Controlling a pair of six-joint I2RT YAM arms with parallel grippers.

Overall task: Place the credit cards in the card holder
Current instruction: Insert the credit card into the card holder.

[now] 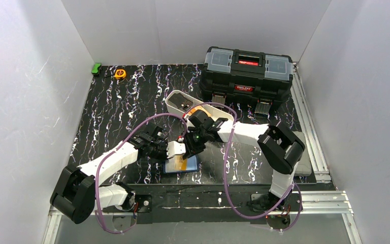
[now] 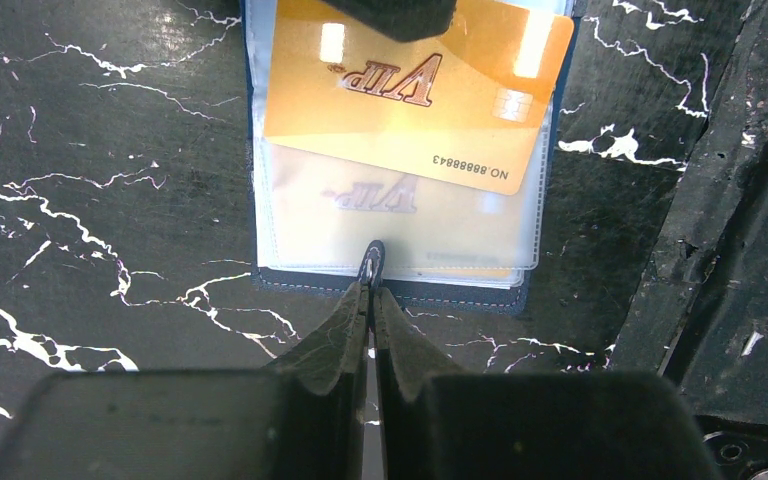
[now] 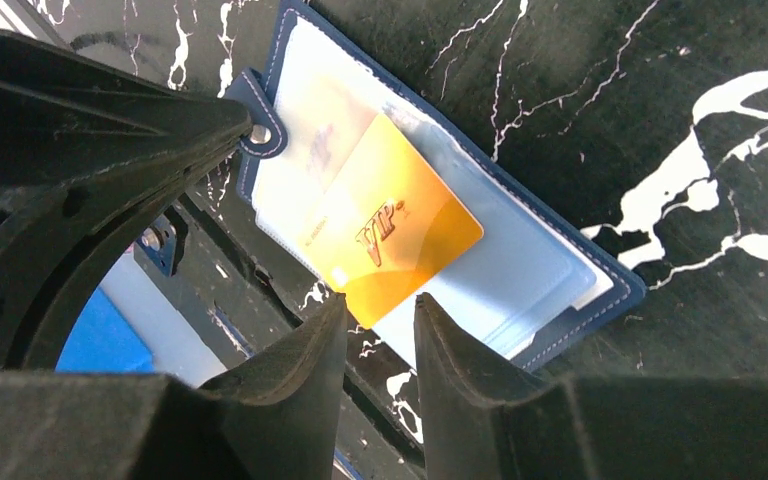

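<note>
Left gripper (image 2: 370, 292) clenched on the wallet's (image 2: 290, 280) tab (image 2: 372, 262); right gripper (image 3: 380, 308) released (jaws parted), orange card (image 3: 400, 235) just ahead, loose on top of the sleeves.

plain white walls (image 1: 25, 76) enclose a black, white-veined tabletop (image 1: 117, 112) with metal rails (image 1: 310, 117) along its right edge.

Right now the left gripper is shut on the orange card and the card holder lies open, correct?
No: the left gripper is shut on the snap tab of the card holder, not the orange card, as the left wrist view shows. The card holder does lie open.
</note>
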